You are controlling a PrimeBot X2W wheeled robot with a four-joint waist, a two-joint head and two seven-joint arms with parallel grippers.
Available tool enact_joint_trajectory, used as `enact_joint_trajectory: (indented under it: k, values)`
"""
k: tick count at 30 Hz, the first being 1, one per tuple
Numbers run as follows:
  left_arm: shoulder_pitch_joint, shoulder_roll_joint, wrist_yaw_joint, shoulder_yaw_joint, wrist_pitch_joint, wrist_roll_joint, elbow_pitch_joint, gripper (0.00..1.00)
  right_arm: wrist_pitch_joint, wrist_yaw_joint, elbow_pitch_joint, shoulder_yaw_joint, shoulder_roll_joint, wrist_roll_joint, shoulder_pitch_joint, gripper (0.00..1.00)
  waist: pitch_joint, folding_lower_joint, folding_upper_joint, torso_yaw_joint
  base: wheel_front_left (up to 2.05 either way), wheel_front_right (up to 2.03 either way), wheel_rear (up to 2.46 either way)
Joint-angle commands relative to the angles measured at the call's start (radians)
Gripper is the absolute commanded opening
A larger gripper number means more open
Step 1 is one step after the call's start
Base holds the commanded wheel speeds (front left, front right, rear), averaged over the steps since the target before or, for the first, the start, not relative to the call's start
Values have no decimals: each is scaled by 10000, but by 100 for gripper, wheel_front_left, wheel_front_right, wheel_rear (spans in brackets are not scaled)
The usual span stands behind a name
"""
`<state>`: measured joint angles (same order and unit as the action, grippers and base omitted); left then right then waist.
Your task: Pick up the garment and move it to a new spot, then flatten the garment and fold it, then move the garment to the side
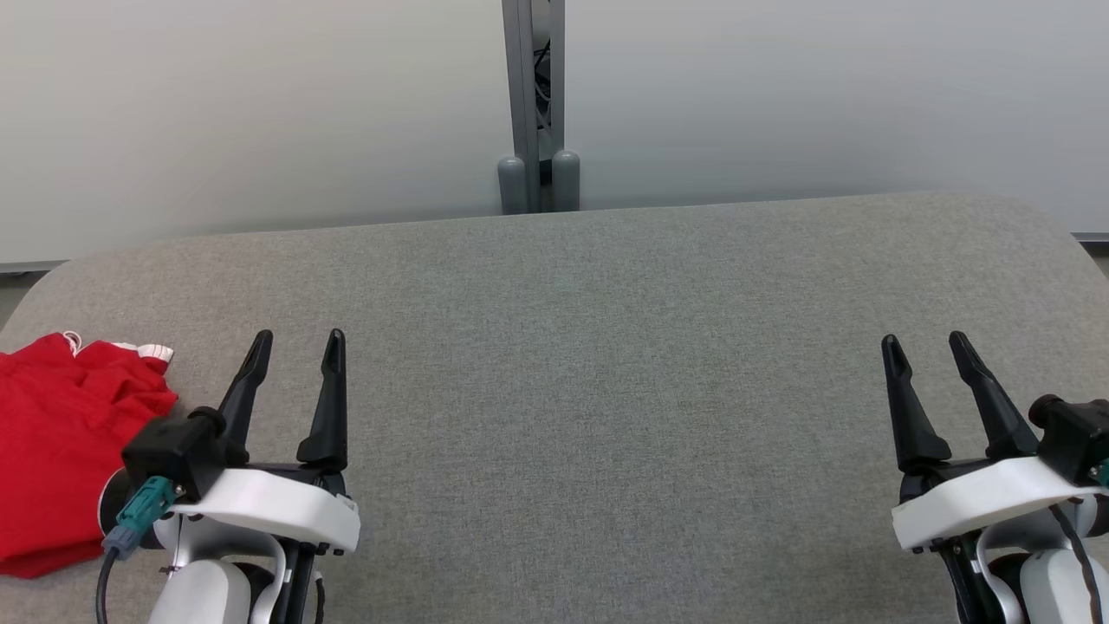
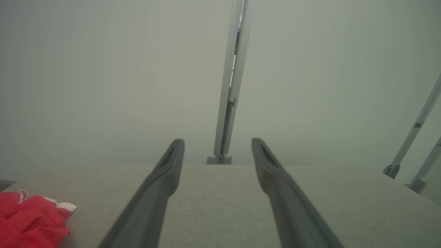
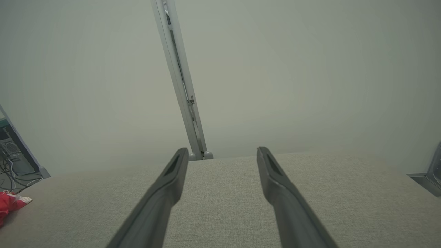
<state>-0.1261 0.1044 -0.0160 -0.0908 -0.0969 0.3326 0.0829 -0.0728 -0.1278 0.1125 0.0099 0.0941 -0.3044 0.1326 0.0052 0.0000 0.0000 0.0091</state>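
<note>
The left tool (image 1: 299, 338) hangs low over the grey bench (image 1: 606, 347) with its 2 fingers (image 2: 162, 193) spread apart and nothing but bare bench between them. The right tool (image 1: 923, 340) is spread and empty in the same way. Both aim at the grey post (image 1: 533, 104) past the far edge, which looks like a ready stance, with step 1 not yet begun.

The red garment (image 1: 61, 433) lies crumpled on the bench just left of the left tool, beside its wrist and well apart from the right tool. The left tool seems the natural one to reach for it.

The garment runs off the picture edge, and the black camera block (image 1: 173, 451) on that wrist covers part of it. Its outline and kind cannot be told; a bit of white trim shows at its far end
</note>
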Motion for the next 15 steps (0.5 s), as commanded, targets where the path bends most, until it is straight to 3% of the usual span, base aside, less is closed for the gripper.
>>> enact_joint_trajectory:
  k: [1, 15]
  values:
    - [69, 13, 57, 86, 13, -242, -87, 100, -175, -41, -48, 50, 42, 216, -56, 100, 0, 0, 0, -4, 0, 0, 0]
    - [362, 91, 215, 266, 385, -1200, -200, 100, -604, -45, -159, 65, -216, 803, -377, 100, -35, 0, 0, 40, 0, 0, 0]
